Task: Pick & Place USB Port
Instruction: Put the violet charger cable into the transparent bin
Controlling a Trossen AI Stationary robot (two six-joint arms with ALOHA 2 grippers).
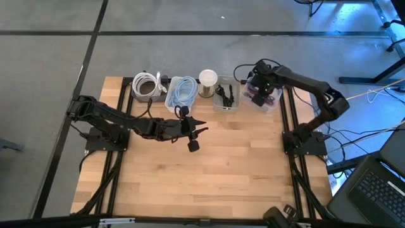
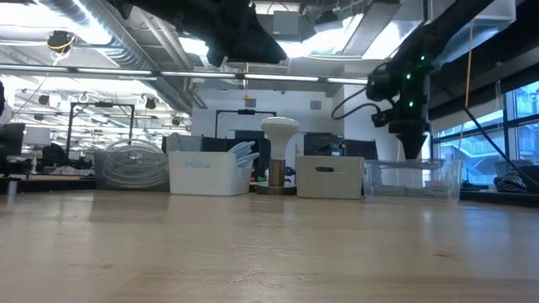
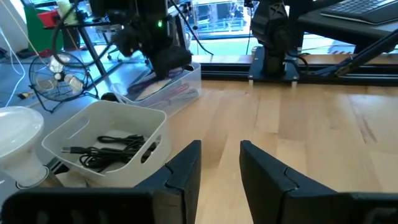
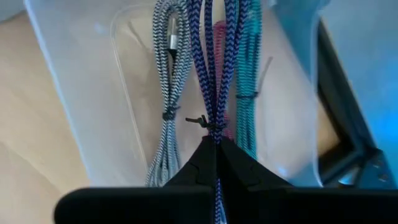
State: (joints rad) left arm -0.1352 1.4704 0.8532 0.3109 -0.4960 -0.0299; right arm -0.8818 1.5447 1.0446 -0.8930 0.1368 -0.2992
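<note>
A clear bin (image 1: 271, 101) at the table's far right holds braided USB cable bundles: grey-white (image 4: 166, 93), blue (image 4: 208, 56), pink (image 4: 219, 62) and teal (image 4: 249, 74). My right gripper (image 4: 216, 142) points down into that bin (image 2: 413, 178), shut on the blue bundle. My left gripper (image 3: 219, 165) stands open over the table's middle (image 1: 193, 130) with nothing between its fingers. It faces a white bin (image 3: 93, 134) that holds black cables (image 3: 106, 149). My right gripper pinches the blue braided bundle just behind its black tie (image 4: 213, 132) between its two fingers. The fingers come from above and point down, and the cable runs on between them (image 4: 217, 199). The bundle's long end reaches down into the clear bin beside the other cables; whether it rests on the floor, I cannot tell.
Along the far edge stand a coil of white cable (image 1: 147, 85), a white bin of pale blue cables (image 1: 183, 92), a white mushroom-shaped lamp (image 1: 207, 78) and the white bin of black cables (image 1: 226, 95). Bare wood fills the near half (image 1: 209, 183).
</note>
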